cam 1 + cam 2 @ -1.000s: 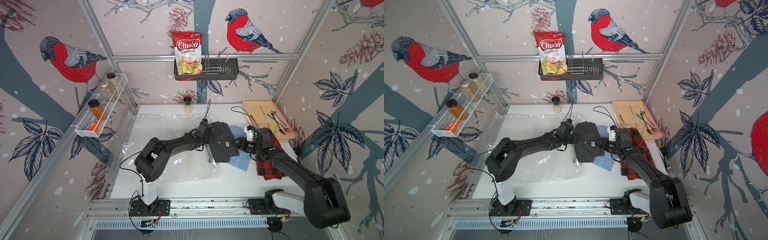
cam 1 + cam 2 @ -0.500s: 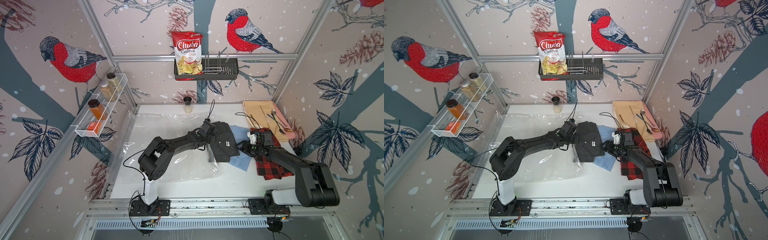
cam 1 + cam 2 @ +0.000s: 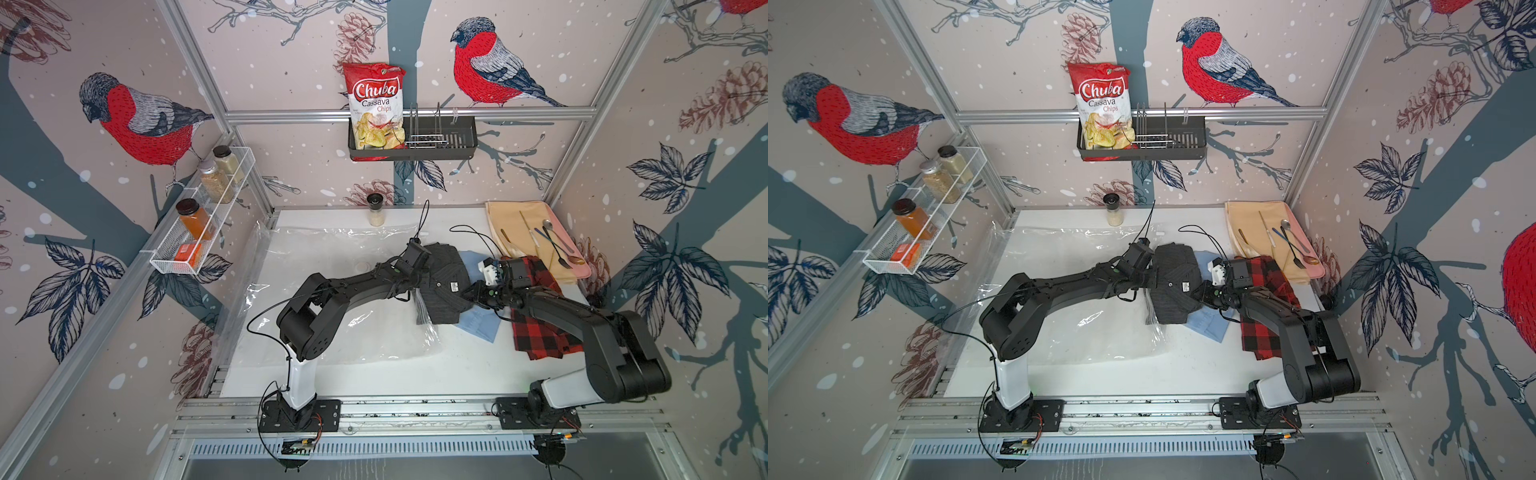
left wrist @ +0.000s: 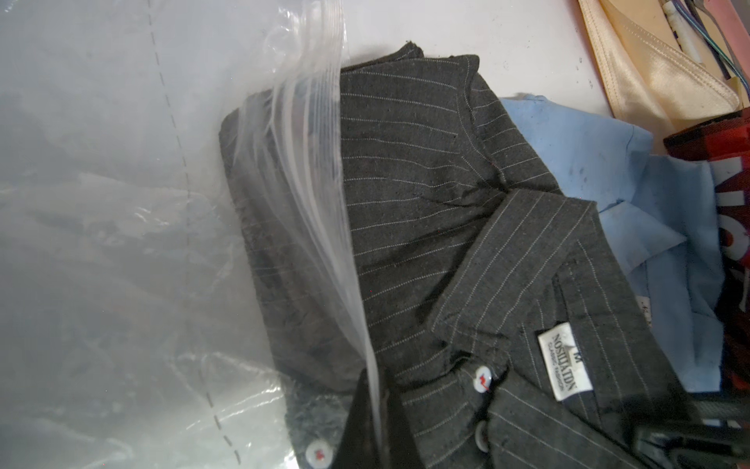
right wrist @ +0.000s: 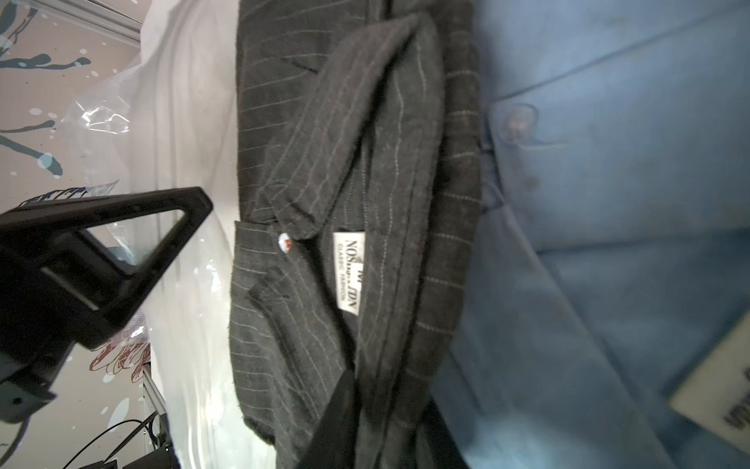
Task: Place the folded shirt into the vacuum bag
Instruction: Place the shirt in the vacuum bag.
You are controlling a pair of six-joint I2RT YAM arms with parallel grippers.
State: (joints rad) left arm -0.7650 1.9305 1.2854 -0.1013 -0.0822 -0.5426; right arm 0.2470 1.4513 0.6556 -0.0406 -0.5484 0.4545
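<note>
**Charcoal Shirt Part-Way Into the Bag Mouth**

**Position of work.** The folded charcoal pinstripe shirt [image 3: 442, 286] lies across the mouth of the vacuum bag [image 3: 332, 249], which is spread flat on the white table [image 3: 457, 370]. In the left wrist view the far end of the shirt sits under the clear film, past the zip strip [image 4: 320, 227]. The collar, the top buttons and the neck label [image 4: 562, 361] are outside. The outer part rests on a blue shirt [image 3: 478, 324], with a red plaid shirt [image 3: 536, 332] beside it.

**Left gripper [image 4: 375, 390].** The jaws are closed on the upper zip strip and pinch it clear of the lower layer. Judged purpose: to hold the mouth open so that cloth passes under the film, not against it.

**Right gripper [image 5: 381, 426].** The jaws are closing on the collar edge, at the end farthest from the bag. Judged purpose: to drive the shirt from behind without disturbing the fold.

**Status.** Insertion is judged roughly one third done. The next move calls for a low, straight push toward the valve cap [image 3: 363, 266]. Cloth bunching at the zip strip is the main risk.
</note>
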